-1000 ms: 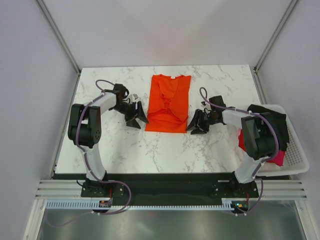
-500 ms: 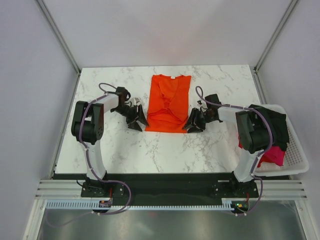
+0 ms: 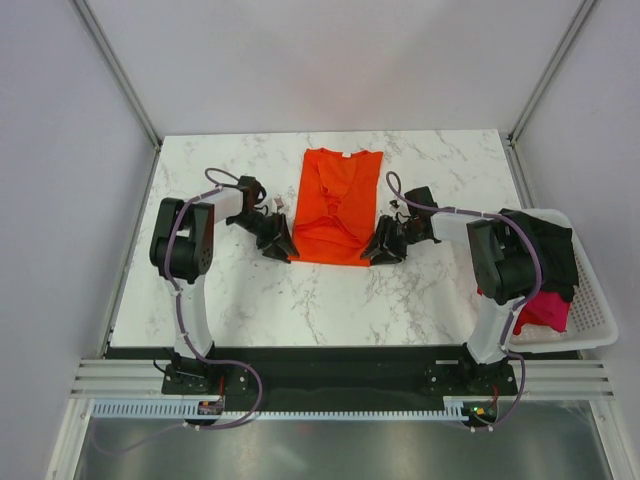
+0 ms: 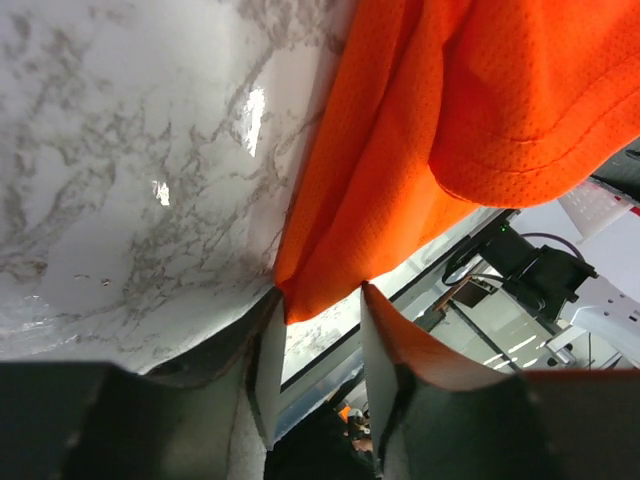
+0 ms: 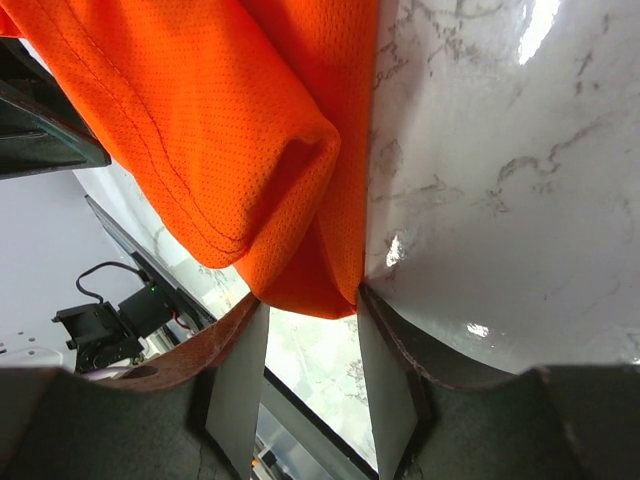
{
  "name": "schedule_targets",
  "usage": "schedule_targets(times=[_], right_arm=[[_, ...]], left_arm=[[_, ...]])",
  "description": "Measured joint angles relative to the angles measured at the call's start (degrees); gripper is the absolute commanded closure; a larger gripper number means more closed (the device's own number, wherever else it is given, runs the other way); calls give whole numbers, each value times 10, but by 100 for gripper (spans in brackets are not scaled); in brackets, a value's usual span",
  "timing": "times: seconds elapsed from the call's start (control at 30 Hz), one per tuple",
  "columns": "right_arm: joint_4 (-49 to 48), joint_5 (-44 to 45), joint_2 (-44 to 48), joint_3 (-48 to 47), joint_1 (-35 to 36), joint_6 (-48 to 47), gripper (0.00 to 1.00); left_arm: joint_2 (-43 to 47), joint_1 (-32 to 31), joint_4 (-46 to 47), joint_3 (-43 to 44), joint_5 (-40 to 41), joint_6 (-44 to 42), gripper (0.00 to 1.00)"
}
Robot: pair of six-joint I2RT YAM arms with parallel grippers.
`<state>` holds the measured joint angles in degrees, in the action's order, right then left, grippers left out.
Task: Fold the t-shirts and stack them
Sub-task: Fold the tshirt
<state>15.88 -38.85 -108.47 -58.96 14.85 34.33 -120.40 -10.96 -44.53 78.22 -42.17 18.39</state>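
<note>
An orange-red t-shirt [image 3: 338,205] lies on the marble table, folded into a long strip with its neck at the far end. My left gripper [image 3: 284,247] is open at the shirt's near left corner; in the left wrist view the corner [image 4: 310,290] sits between the fingertips. My right gripper [image 3: 376,249] is open at the near right corner, with the corner [image 5: 310,295] between its fingers in the right wrist view. Black and pink t-shirts [image 3: 545,265] lie in the white basket.
The white mesh basket [image 3: 592,310] stands at the table's right edge, beside the right arm. Frame posts rise at the far corners. The marble table [image 3: 330,300] ends at a black rail near the arm bases.
The left gripper has come down, and the right one has shifted slightly leftward; the shirt's near corners sit between their open fingers.
</note>
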Motion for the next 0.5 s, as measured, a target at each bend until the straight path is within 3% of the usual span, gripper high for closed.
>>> schedule_targets(times=[0.2,0.23,0.27,0.3,0.5], right_arm=[[10,15,9,4,2,-2,52],[14,18,10,5,2,-3,52],[18,22,13,5,3,-3,51],[21,25,15,6,3,-4,51],[36,34,34,24,3,-7,51]], left_arm=[[-1,0,0,0,0,0,71],[-1,0,0,0,0,0,75],[-1,0,0,0,0,1,89],[-1,0,0,0,0,2,96],[-1,0,1,0,-4,5,98]])
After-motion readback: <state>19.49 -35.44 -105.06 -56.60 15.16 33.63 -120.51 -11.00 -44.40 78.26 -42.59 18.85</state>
